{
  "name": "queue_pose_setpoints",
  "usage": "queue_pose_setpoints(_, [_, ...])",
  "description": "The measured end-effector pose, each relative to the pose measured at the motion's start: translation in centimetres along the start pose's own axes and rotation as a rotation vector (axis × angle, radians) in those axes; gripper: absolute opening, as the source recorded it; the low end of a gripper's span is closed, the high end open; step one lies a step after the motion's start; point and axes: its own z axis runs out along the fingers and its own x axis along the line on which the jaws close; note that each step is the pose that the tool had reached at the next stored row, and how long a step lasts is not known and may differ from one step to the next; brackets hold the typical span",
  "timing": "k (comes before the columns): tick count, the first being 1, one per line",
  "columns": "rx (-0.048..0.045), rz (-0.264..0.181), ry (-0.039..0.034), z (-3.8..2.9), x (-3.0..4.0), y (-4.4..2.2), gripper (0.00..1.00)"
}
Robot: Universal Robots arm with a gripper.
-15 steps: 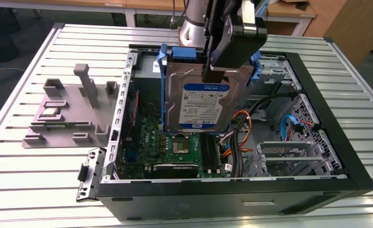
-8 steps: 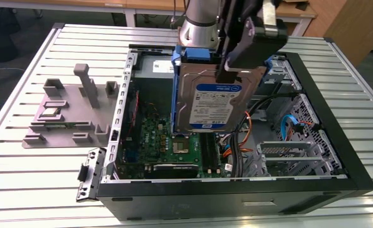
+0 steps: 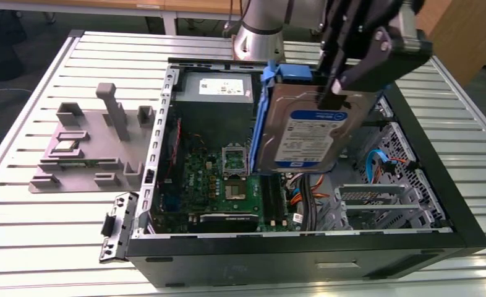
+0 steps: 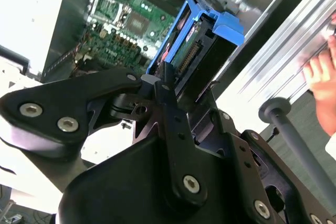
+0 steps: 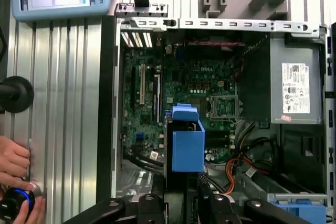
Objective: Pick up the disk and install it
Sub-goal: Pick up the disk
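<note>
The ribbed aluminium table (image 3: 45, 247) is the broadest thing here, its long slats running across the exterior view. On it lies a black steel computer case (image 3: 309, 255), a tower on its side with the panel off. Inside are a green motherboard (image 3: 226, 185) dense with small parts, a plain grey power-supply box (image 3: 214, 93) and, at the exterior view's right, a perforated metal drive cage (image 3: 375, 204). A matte grey plastic fixture (image 3: 86, 148) of blocks and posts sits on the table just beside the case, at the exterior view's left.

The disk (image 3: 309, 133) is a flat silver rectangle with a white-and-blue label, clipped in a glossy blue plastic frame. It hangs in the air above the open case, standing on end and slightly tilted, over the gap between motherboard and drive cage — clear of everything below.

The arm (image 3: 260, 31) reaches in from the far side of the case. Its black gripper (image 3: 336, 86) points down and its fingers (image 4: 168, 95) are clamped on the disk's upper end. In the first wrist view the disk's blue frame (image 5: 188, 140) sits edge-on over the motherboard.

A person's hand (image 5: 13, 161) rests at the table edge, well apart from the case.
</note>
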Motion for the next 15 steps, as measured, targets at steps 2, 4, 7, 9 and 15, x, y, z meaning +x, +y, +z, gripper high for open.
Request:
queue_pose_setpoints(2, [-0.0009, 0.000, 0.0000, -0.04, -0.01, -0.90, 0.35])
queue_pose_setpoints(4, [-0.0018, 0.000, 0.0000, -0.08, -0.03, -1.80, 0.35])
queue_pose_setpoints(7, [-0.0027, 0.000, -0.0002, -0.13, 0.02, -2.92, 0.35])
queue_pose_setpoints(9, [-0.0029, 0.000, -0.0001, -0.16, 0.25, -3.39, 0.35])
queue_pose_setpoints(15, [-0.0029, 0.000, 0.0001, -0.22, 1.56, -4.17, 0.35])
